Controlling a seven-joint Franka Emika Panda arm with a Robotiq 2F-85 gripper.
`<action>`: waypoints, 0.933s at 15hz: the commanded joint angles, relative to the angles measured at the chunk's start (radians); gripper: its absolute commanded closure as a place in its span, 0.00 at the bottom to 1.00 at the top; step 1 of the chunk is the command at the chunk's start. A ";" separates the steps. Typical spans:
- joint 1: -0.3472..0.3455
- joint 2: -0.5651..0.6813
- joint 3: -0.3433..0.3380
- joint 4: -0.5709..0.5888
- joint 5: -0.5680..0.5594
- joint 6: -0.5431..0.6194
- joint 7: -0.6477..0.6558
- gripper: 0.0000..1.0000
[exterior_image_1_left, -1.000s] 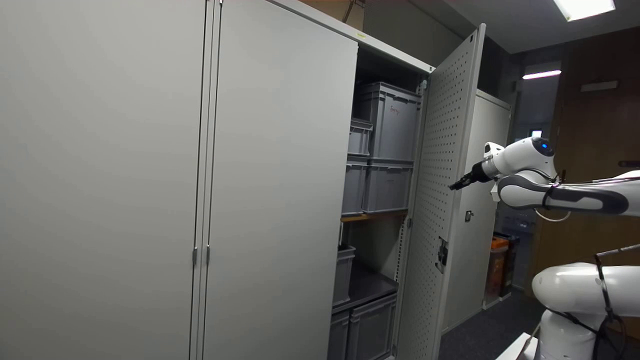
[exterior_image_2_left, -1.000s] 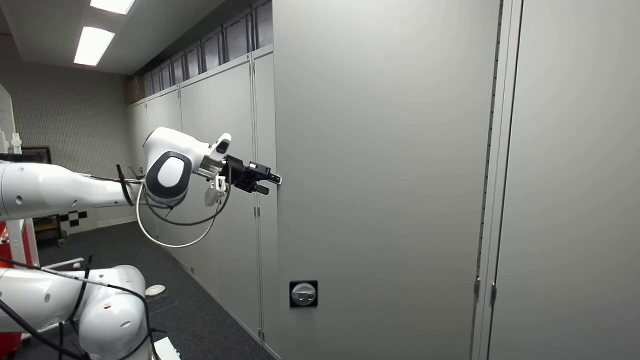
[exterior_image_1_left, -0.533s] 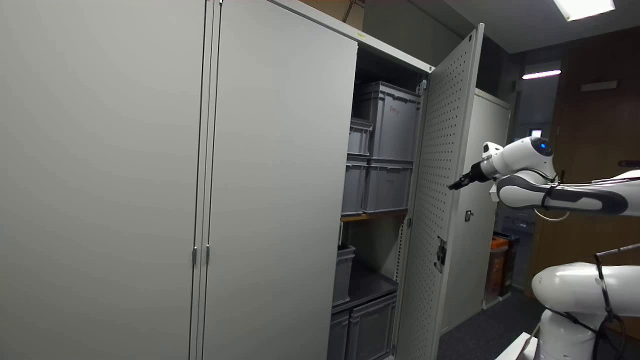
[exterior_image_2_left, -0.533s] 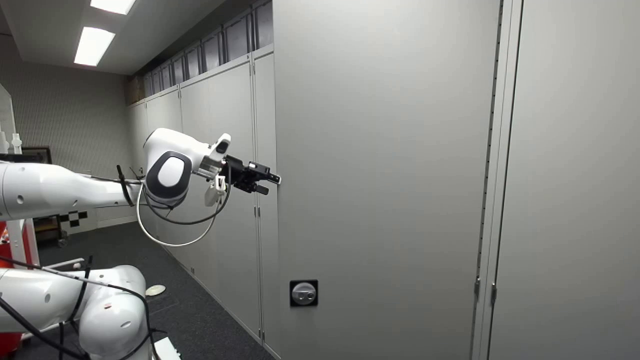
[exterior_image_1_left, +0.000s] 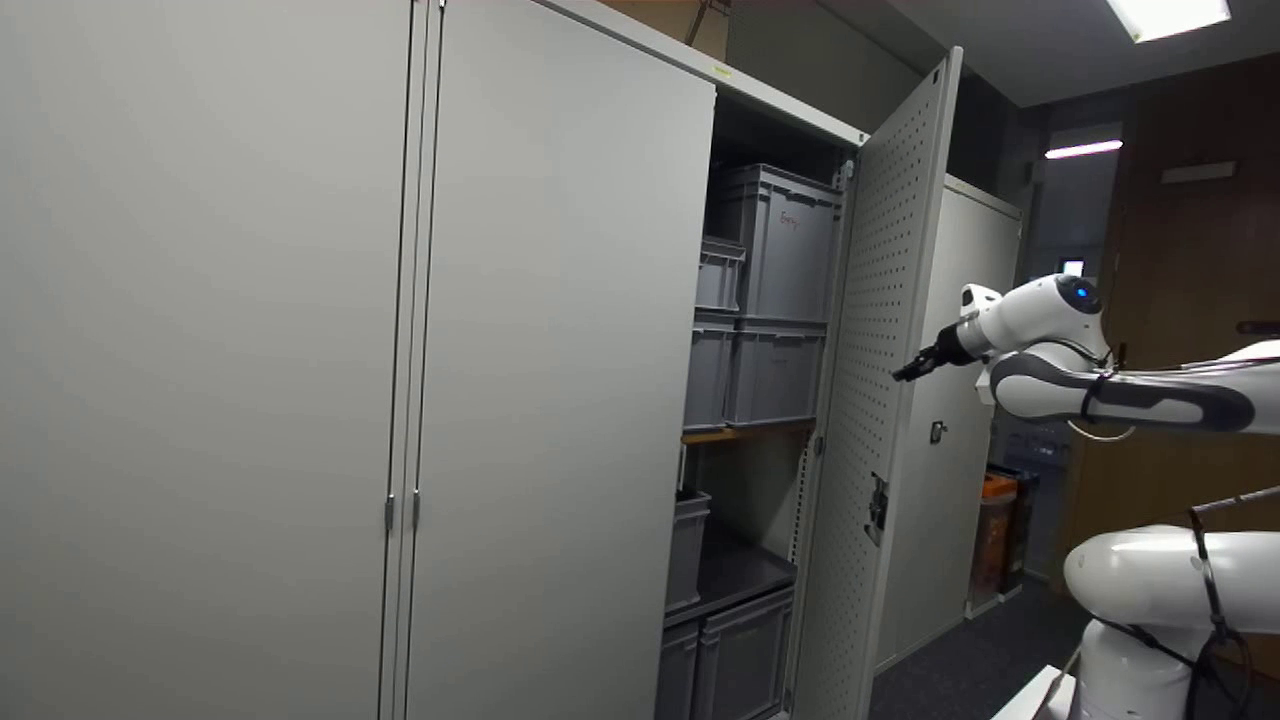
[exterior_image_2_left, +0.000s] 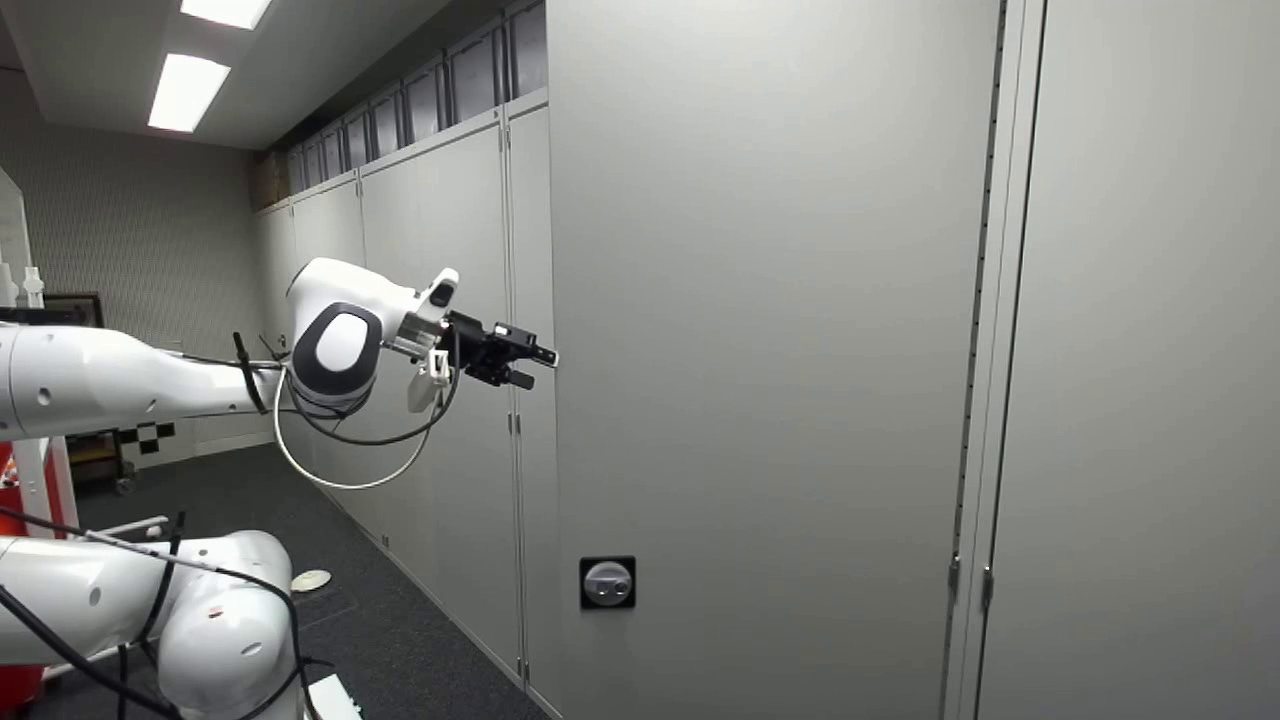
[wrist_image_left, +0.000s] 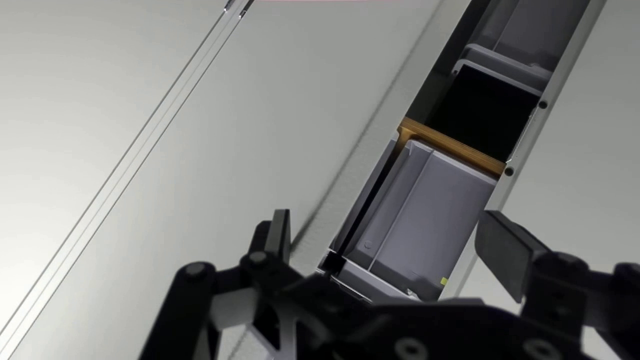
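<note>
My gripper (exterior_image_1_left: 905, 374) is open at the free edge of a tall grey cabinet door (exterior_image_1_left: 880, 270) that stands ajar. The gripper (exterior_image_2_left: 540, 369) also shows left of the door's outer face (exterior_image_2_left: 770, 330). In the upside-down wrist view, the fingers (wrist_image_left: 387, 227) are wide apart with nothing gripped. The left finger there lies against or very near the door (wrist_image_left: 300, 115) by its pale edge; contact is hard to tell. The right finger appears over the opening's side. Between them, further back, a grey bin (wrist_image_left: 440, 215) shows inside the cabinet.
Stacked grey bins (exterior_image_1_left: 782, 375) stand on a wooden shelf (exterior_image_1_left: 735, 434) in the cabinet. A closed door (exterior_image_1_left: 560, 360) borders the opening. The ajar door has a lock (exterior_image_2_left: 607, 582). Loose cables (exterior_image_2_left: 370, 442) hang below the wrist. Another white arm link (exterior_image_2_left: 230, 610) sits lower down.
The ajar door has swung slightly toward the cabinet; its free edge has shifted left in an exterior view. My gripper has moved a little with it and stays open.
</note>
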 joint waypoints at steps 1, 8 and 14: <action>-0.008 0.007 0.022 0.003 -0.002 0.015 0.033 0.00; -0.029 0.056 0.012 0.042 0.004 0.018 0.059 0.00; -0.023 0.080 0.020 0.059 0.008 0.005 0.070 0.00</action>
